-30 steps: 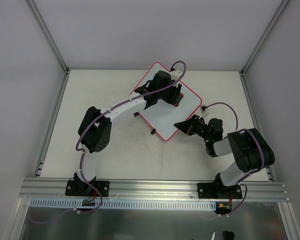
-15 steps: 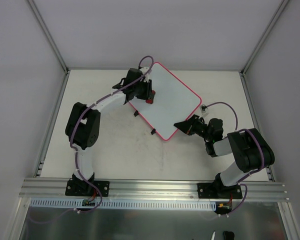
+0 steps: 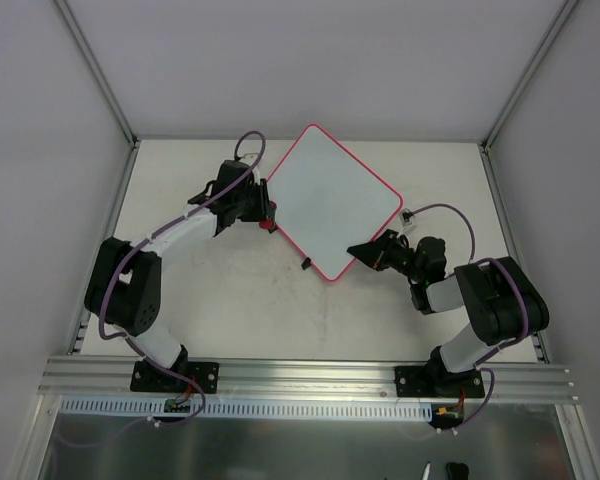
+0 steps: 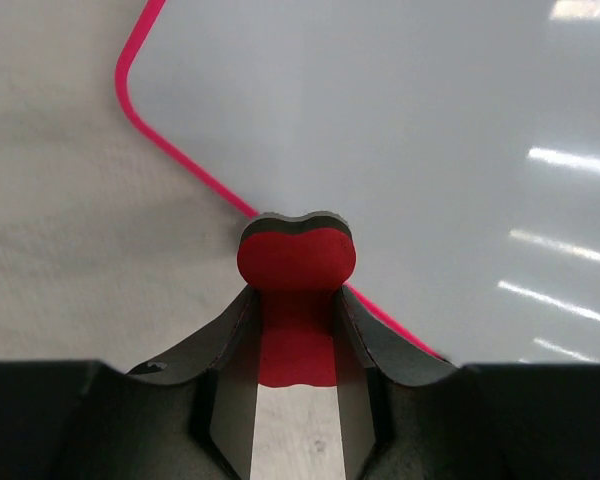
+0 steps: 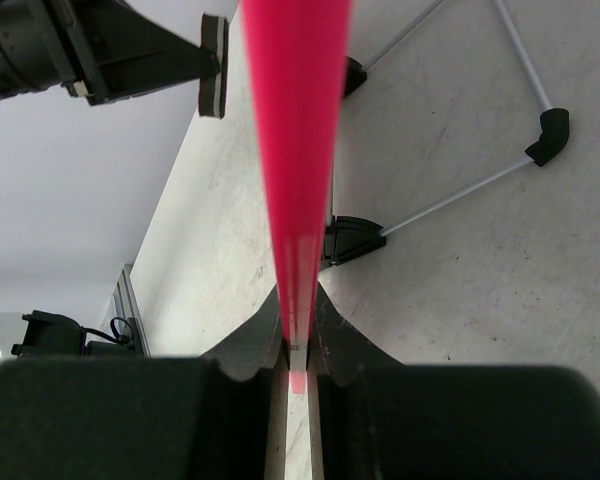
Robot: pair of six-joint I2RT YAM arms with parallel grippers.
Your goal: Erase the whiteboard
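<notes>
The whiteboard (image 3: pixel 335 195) sits toward the far middle of the worktop (image 3: pixel 230 290), turned so its corners point like a diamond. Its white face looks clean in the overhead view, and my left wrist camera shows only light glare on it (image 4: pixel 400 150). A thin pink rim runs all round it.

My right arm reaches in from the near right. My right hand (image 3: pixel 358 250) is clamped shut on the board's near right edge. In the right wrist view the pink rim (image 5: pixel 295 150) runs edge-on straight into that hand (image 5: pixel 298 345), with the fingers tight against both sides of it.

My left arm bends out across the left of the worktop. My left hand (image 3: pixel 263 212) is at the board's left edge, closed on a small red eraser (image 4: pixel 297 262), which is pinched between the two fingers. The eraser's rounded tip lies at the pink rim, just off the white face.

Two small black clips sit on the board's near left edge.
</notes>
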